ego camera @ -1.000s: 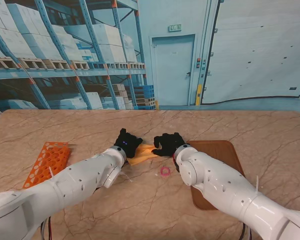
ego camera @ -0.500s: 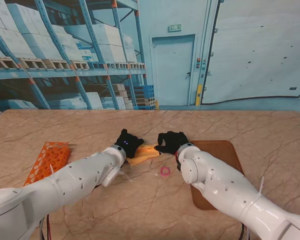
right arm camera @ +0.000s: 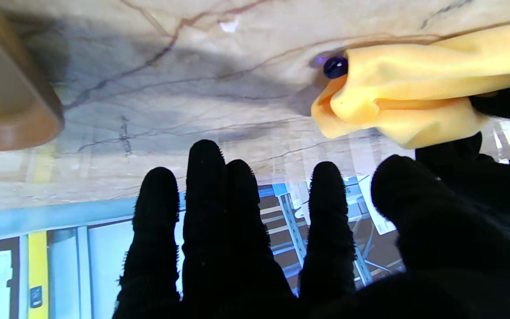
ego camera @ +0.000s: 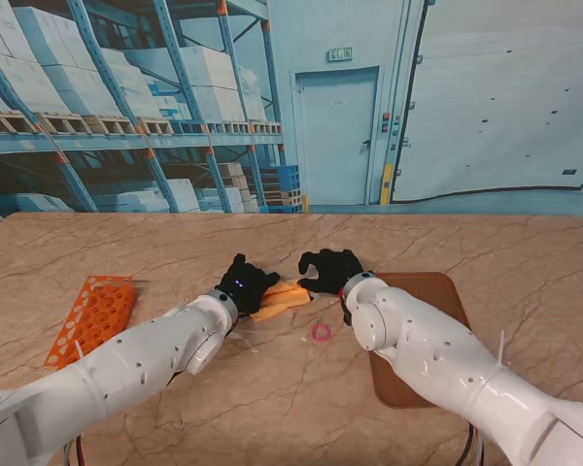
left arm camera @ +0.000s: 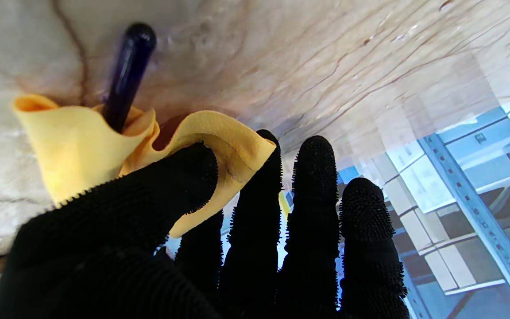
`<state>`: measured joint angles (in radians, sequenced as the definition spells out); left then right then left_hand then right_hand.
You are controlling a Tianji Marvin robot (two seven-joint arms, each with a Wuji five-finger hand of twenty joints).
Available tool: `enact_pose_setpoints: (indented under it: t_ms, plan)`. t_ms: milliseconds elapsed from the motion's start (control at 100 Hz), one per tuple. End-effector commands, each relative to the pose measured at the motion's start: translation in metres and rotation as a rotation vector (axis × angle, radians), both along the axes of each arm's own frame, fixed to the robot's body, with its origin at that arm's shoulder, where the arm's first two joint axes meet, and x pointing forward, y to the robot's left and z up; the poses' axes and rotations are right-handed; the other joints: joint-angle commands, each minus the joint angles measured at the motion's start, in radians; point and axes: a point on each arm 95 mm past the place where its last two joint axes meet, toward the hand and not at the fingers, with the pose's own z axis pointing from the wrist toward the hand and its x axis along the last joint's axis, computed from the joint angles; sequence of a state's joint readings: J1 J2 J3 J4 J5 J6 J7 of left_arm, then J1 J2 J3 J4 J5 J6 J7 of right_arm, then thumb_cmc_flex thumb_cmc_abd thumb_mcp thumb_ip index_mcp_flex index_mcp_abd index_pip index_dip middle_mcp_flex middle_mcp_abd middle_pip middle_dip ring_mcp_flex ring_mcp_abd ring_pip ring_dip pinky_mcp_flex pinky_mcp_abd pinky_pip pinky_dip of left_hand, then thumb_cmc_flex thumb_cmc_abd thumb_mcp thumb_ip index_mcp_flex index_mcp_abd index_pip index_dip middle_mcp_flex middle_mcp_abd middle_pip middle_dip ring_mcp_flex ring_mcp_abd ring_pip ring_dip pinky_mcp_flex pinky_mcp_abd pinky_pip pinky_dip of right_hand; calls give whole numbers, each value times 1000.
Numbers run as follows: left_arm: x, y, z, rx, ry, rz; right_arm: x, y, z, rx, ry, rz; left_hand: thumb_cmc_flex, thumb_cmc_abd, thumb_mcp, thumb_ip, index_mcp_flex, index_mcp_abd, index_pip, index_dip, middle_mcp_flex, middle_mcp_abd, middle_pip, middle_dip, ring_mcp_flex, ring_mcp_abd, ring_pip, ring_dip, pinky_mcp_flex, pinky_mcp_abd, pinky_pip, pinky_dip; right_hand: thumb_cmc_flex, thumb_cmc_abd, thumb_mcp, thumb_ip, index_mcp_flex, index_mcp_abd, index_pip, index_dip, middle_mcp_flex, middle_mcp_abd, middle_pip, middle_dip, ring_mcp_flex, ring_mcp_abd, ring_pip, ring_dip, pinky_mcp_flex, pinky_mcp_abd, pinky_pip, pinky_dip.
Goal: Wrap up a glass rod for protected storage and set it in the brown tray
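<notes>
A yellow cloth [ego camera: 280, 297] lies rolled loosely around a dark blue glass rod [left arm camera: 126, 75], and one end of the rod pokes out of the folds. My left hand [ego camera: 241, 282] pinches a corner of the cloth [left arm camera: 78, 146] between thumb and index finger. My right hand [ego camera: 330, 269] hovers just right of the roll with its fingers spread, holding nothing. From the right wrist, the cloth [right arm camera: 396, 102] and the rod tip [right arm camera: 335, 67] sit beside the thumb without touching it. The brown tray [ego camera: 418, 320] lies to the right, partly under my right arm.
A small pink ring [ego camera: 321, 333] rests on the marble table nearer to me than the cloth. An orange tube rack [ego camera: 92, 316] sits at the far left. The tray's rounded corner [right arm camera: 7, 110] shows in the right wrist view.
My right hand has come off the cloth and moved slightly farther from me, its fingers opening. The left hand has kept its pinch and the cloth now looks more tightly rolled.
</notes>
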<state>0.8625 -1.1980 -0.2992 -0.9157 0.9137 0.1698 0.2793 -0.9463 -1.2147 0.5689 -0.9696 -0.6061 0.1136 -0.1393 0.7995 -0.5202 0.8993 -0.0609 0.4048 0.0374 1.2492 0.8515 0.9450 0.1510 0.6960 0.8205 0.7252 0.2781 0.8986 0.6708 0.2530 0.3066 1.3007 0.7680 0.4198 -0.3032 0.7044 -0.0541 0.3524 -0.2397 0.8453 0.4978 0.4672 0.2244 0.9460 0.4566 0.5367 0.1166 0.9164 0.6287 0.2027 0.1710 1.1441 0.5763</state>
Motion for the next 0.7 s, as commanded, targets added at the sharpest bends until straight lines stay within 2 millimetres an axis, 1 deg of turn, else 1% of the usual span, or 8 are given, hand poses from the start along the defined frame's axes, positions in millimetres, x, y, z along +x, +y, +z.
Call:
enact_pose_setpoints:
  t_ms: [0, 120, 210, 310, 400, 460, 570, 690]
  plan:
    - [-5, -1, 0, -16, -8, -19, 3, 5, 5, 8, -7, 20, 7, -18, -12, -33, -33, -5, 24, 19, -5, -2, 28, 12, -17, 1, 13, -2, -19, 3, 14, 8, 22, -20, 25, 18, -38, -54, -11, -5, -32, -19, -12, -13, -35, -19, -14, -11, -14, -23, -15, 4]
    - [-8, 0, 7, -37, -29, -39, 9, 6, 5, 15, -1, 45, 10, -11, -25, -35, -38, -6, 21, 21, -13, -3, 30, 9, -25, -2, 10, -1, -28, 0, 10, 7, 40, -35, 40, 5, -51, -103, -17, -18, -50, -25, -27, -21, -51, -24, -41, -22, -23, -26, -33, 0]
    - [-9, 0, 10, -43, -42, -55, 13, 7, 5, 20, 6, 70, 14, -6, -32, -37, -42, -7, 18, 21, -20, -3, 30, 7, -32, -5, 7, -1, -35, -2, 5, 6, 36, -51, 69, 16, -64, -117, -33, -8, -73, -34, -47, -31, -66, -30, -74, -34, -32, -27, -50, -1]
    - [-11, 1, 13, -36, -56, -79, 19, 8, 5, 34, 21, 100, 17, -2, -41, -38, -42, -7, 17, 19, -23, -4, 30, 6, -35, -5, 7, 2, -40, -2, 2, 5, 28, -92, 115, 9, -87, -128, -59, 5, -101, -47, -79, -47, -83, -38, -120, -52, -48, -27, -81, 0]
    - [-11, 1, 15, -30, -63, -94, 23, 10, 5, 45, 38, 144, 19, -1, -45, -38, -41, -7, 16, 18, -25, -3, 30, 4, -37, -3, 6, 3, -41, -1, 1, 4, 17, -134, 162, 0, -127, -154, -79, 7, -138, -68, -120, -66, -101, -48, -191, -77, -68, -8, -142, -2]
    - [-12, 0, 16, -31, -65, -99, 26, 11, 5, 44, 41, 174, 22, -2, -45, -37, -41, -6, 15, 16, -25, -1, 31, 4, -38, -2, 6, 4, -43, -1, 0, 4, 5, -149, 175, -3, -170, -153, -94, 3, -158, -80, -137, -73, -111, -56, -224, -87, -75, -6, -164, 0]
    - [-13, 0, 17, -31, -68, -110, 29, 16, 6, 48, 56, 205, 23, -2, -48, -38, -40, -6, 15, 15, -24, -1, 31, 3, -38, -1, 6, 6, -44, 1, -1, 3, -30, -212, 216, -4, -243, -150, -123, -17, -196, -93, -166, -87, -129, -59, -292, -108, -88, -12, -216, 5]
    - [-15, 0, 18, -33, -71, -120, 32, 19, 8, 42, 73, 233, 24, -1, -49, -38, -40, -6, 15, 14, -25, -1, 30, 2, -37, -1, 6, 8, -44, 1, -2, 3, -40, -251, 243, -8, -252, -151, -124, -23, -214, -97, -187, -97, -133, -55, -334, -125, -92, -16, -236, 12]
